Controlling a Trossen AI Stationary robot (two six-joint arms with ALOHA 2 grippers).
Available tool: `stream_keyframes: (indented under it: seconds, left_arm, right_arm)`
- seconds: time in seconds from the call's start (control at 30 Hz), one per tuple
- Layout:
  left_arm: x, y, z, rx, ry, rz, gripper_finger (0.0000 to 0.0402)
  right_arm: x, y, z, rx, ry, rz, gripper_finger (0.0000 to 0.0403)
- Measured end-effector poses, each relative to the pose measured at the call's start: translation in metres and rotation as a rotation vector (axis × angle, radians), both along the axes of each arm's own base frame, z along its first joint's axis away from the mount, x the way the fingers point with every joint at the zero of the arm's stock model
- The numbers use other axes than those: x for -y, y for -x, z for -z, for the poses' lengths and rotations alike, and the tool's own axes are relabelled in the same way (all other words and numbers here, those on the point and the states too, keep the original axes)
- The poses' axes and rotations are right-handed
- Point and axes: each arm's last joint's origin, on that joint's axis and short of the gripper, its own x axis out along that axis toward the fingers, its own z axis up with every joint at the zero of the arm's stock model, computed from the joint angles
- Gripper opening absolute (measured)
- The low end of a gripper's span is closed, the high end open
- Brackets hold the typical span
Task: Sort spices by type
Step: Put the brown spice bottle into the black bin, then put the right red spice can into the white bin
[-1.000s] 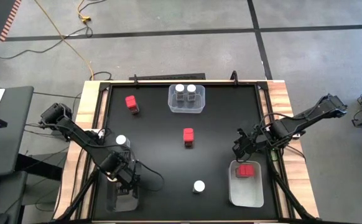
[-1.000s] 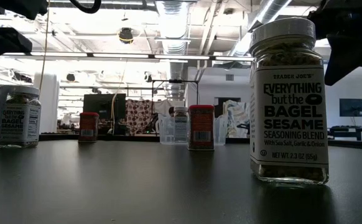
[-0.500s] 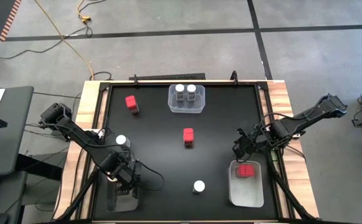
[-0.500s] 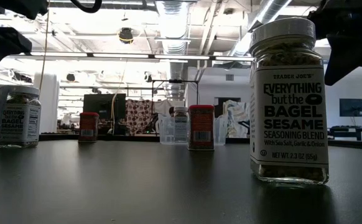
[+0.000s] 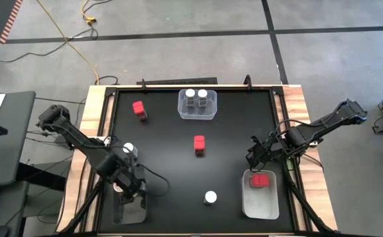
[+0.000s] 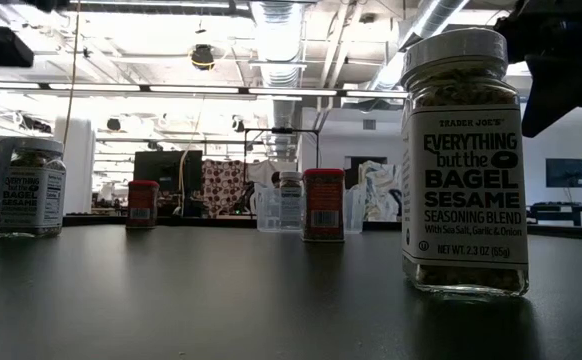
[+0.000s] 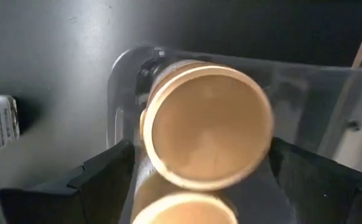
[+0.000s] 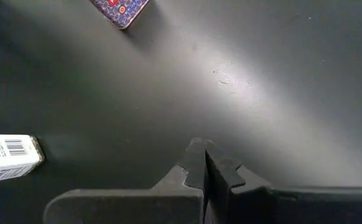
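My left gripper (image 5: pixel 127 185) hangs open, pointing down over the clear bin (image 5: pixel 120 212) at the table's near left. In the left wrist view its fingers (image 7: pixel 106 177) stand apart on either side of a tan-lidded spice jar (image 7: pixel 206 127), which stands upright in the bin (image 7: pixel 330 106) beside a second tan lid (image 7: pixel 182 214). My right gripper (image 5: pixel 254 155) is shut above bare table, by the near-right bin (image 5: pixel 260 205) that holds red spice boxes (image 5: pixel 262 180). Loose on the table are two red boxes (image 5: pixel 139 108) (image 5: pixel 199 144) and two white-lidded jars (image 5: pixel 129 149) (image 5: pixel 210 196).
A clear bin (image 5: pixel 197 113) at the far middle holds two white-lidded jars (image 5: pixel 196 96). In the low view the near jar (image 6: pixel 463 165) stands large in front, with another jar (image 6: pixel 31 187) at the left. The table's wooden rim (image 5: pixel 93 125) borders the black top.
My left gripper has risen above the near-left bin, and its arm has drawn a little toward the table's left edge. The spices on the table and my right arm have kept still.
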Motion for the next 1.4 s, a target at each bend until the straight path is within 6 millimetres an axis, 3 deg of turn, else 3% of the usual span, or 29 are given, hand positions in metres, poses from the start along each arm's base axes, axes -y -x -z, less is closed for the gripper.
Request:
stream_keyframes:
  seconds: [0.17,0.47,0.7,0.93,1.17,1.3,1.4]
  left_arm:
    - [-0.011,0.014,-0.022,0.07,0.079,-0.09,0.0353]
    - [-0.028,0.028,-0.045,0.244,0.054,-0.032,0.0353]
    - [-0.039,0.018,-0.048,0.305,0.042,-0.207,0.0353]
    - [-0.052,-0.003,-0.051,0.451,-0.038,-0.227,0.0353]
    - [-0.072,-0.017,-0.032,0.495,-0.127,-0.167,0.0353]
    - [-0.079,-0.023,-0.013,0.567,-0.172,-0.099,0.0353]
    - [-0.084,-0.022,-0.01,0.654,-0.184,-0.061,0.0353]
  right_arm:
    - [0.0,-0.001,-0.001,0.01,0.001,-0.01,0.0022]
    - [-0.002,-0.006,-0.003,0.051,0.026,-0.08,0.0029]
    - [-0.001,-0.013,-0.007,0.114,0.063,-0.147,0.0037]
    - [0.009,-0.025,-0.015,0.238,0.11,-0.035,0.0038]
    - [0.022,-0.034,-0.022,0.332,0.186,0.062,0.0045]
    - [0.03,-0.038,-0.025,0.371,0.2,0.111,0.0056]
    - [0.035,-0.04,-0.027,0.384,0.21,0.128,0.0058]
